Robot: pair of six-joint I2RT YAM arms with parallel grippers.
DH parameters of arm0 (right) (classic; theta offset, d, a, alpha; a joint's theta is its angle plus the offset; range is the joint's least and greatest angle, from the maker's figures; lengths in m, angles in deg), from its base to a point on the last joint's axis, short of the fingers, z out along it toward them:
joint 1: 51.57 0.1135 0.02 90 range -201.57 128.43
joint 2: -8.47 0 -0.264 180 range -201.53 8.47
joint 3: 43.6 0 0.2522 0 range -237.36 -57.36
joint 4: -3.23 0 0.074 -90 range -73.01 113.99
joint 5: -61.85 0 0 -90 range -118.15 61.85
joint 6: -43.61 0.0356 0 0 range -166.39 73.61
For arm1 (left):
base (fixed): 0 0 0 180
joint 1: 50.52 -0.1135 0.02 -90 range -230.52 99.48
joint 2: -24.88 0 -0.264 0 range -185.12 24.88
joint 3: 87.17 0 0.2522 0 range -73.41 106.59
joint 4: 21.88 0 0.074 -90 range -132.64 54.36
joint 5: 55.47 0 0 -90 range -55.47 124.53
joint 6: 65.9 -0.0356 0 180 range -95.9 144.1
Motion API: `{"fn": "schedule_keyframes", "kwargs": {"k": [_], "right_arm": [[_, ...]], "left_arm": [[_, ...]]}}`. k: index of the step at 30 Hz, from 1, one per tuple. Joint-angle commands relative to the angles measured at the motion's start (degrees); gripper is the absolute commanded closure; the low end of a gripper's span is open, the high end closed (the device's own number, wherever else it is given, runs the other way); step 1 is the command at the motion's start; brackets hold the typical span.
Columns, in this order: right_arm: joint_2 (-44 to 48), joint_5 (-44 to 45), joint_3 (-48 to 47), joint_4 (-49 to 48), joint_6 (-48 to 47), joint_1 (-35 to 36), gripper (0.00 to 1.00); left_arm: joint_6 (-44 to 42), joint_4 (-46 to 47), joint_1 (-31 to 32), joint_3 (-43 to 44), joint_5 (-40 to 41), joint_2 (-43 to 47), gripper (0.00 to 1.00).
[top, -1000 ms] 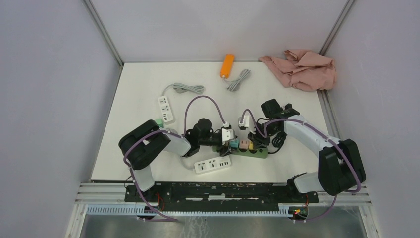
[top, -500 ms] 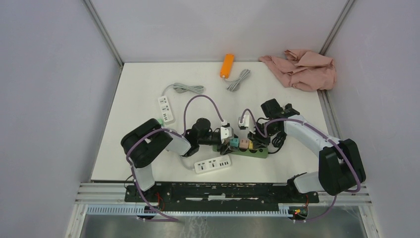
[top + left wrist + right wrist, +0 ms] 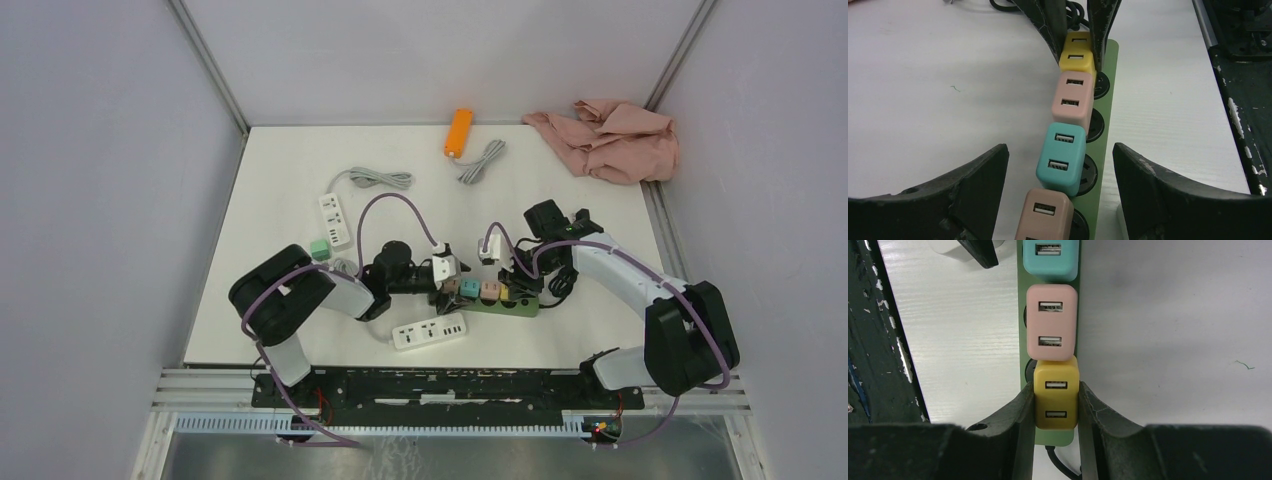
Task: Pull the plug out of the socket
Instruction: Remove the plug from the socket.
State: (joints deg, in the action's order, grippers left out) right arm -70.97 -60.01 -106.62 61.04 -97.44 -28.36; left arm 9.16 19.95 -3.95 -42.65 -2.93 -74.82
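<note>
My right fingers [image 3: 1020, 430] are clamped on the yellow plug [image 3: 1056, 399], with the green strip [image 3: 1111, 60] running straight ahead of them. My left fingers [image 3: 973, 185] stand open astride it, holding nothing.

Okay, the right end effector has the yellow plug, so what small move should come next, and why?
Probably close the left end effector on the green power strip to brace it. Its fingers stand open astride the strip by the teal plug, while the right end effector is clamped on the yellow plug, seated in the strip. Unbraced, the strip might lift with the pull.
</note>
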Motion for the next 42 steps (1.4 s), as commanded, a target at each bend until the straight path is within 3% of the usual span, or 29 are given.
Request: {"fn": "schedule_keyframes", "kwargs": {"k": [1, 7, 15, 24, 25, 28, 30, 34, 37, 40, 42], "right_arm": [[2.2, -2.2, -1.6, -0.4, -3.0, -0.3, 1.0], [1.5, -3.6, -1.9, 0.9, -4.0, -0.2, 1.0], [1.3, -3.8, -2.3, 0.9, -3.5, -0.3, 1.0], [0.8, -4.9, -3.1, 0.5, -1.3, -1.0, 0.98], [0.8, -5.1, -3.1, 0.4, -1.1, -1.2, 0.98], [0.9, -5.7, -3.4, 0.2, -0.4, -1.7, 0.97], [0.8, -5.8, -3.2, -0.3, 0.3, -1.8, 0.91], [0.4, -7.3, -3.1, -0.3, 0.3, -1.8, 0.78], [-0.5, -8.0, -3.3, -0.3, 0.6, -1.5, 0.74], [-1.3, -8.1, -3.7, -0.4, 1.1, -0.9, 0.73], [-1.3, -8.3, -3.9, -1.7, 3.3, -0.8, 0.84]], "left_arm": [[-0.6, 4.0, -0.5, 0.2, 1.0, 1.4, 0.18], [-0.7, -0.2, -1.1, 2.5, 0.1, 0.4, 0.4], [-2.3, -4.7, -1.1, 5.1, -2.1, -1.2, 0.42], [-3.5, -9.6, -0.9, 7.9, -4.9, -3.1, 0.56], [-3.4, -9.7, -0.9, 8.0, -5.0, -3.2, 0.59], [-3.7, -10.8, -0.8, 8.6, -5.4, -3.3, 0.87], [-3.7, -11.0, -0.8, 8.8, -5.6, -3.6, 0.96], [-4.3, -11.2, -0.2, 8.7, -5.0, -3.6, 0.97], [-5.3, -11.7, 0.4, 8.8, -4.0, -3.7, 0.97], [-6.4, -12.9, 1.1, 9.3, -3.1, -4.0, 0.97], [-7.0, -13.9, 1.3, 9.6, -2.8, -4.2, 0.97]]}}
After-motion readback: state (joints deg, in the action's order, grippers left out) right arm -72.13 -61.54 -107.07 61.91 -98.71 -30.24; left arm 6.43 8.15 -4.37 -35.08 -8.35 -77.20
